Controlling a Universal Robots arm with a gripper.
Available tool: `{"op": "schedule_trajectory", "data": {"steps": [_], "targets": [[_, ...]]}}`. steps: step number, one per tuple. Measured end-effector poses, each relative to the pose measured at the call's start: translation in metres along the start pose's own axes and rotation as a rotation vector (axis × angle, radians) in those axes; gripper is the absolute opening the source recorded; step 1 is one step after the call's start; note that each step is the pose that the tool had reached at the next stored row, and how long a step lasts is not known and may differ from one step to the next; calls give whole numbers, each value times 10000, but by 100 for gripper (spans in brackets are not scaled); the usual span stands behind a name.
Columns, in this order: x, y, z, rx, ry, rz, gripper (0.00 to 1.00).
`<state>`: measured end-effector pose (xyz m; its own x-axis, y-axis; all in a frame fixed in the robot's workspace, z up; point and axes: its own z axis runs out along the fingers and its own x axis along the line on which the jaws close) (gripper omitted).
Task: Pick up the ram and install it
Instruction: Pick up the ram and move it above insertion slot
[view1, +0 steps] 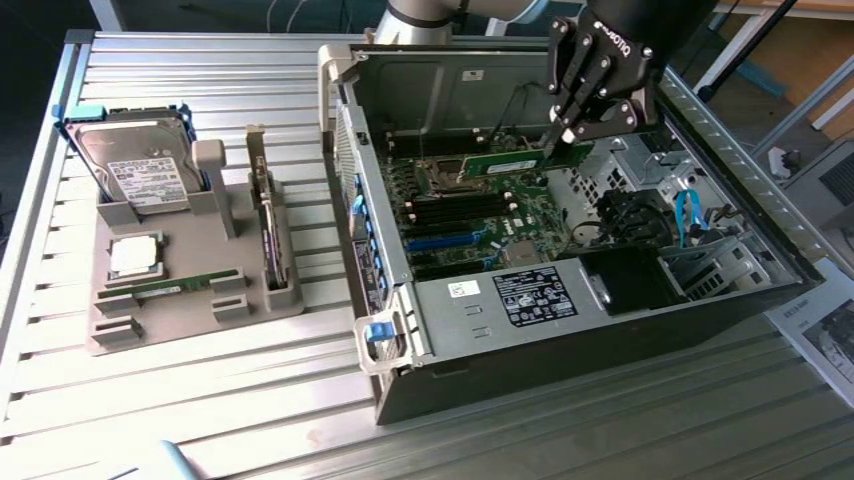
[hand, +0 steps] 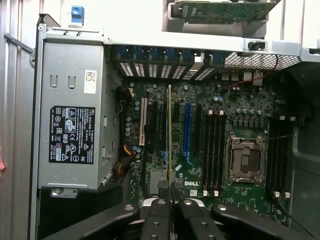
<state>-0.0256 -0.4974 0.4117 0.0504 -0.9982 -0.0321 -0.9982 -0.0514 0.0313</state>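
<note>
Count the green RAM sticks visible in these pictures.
2. One ram is gripped in the pincer above the motherboard; a second stick lies in the grey tray at the exterior view's left. Others may be hidden.

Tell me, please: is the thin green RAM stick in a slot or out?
Out: the black gripper holds the thin green ram stick above the green motherboard, clear of slots.

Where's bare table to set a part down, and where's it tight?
Bare table lies at the exterior view's bottom, below the grey tray and computer case. The strip between them is narrow. Inside the case, the gripper holding the ram crowds the motherboard.
</note>
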Motion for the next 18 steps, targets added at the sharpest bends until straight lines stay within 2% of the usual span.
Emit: {"op": "schedule_trajectory", "data": {"steps": [7,18], "targets": [[-43,-3,3,0,1,-1,12],[-273,-15,31,0,1,0,12]]}}
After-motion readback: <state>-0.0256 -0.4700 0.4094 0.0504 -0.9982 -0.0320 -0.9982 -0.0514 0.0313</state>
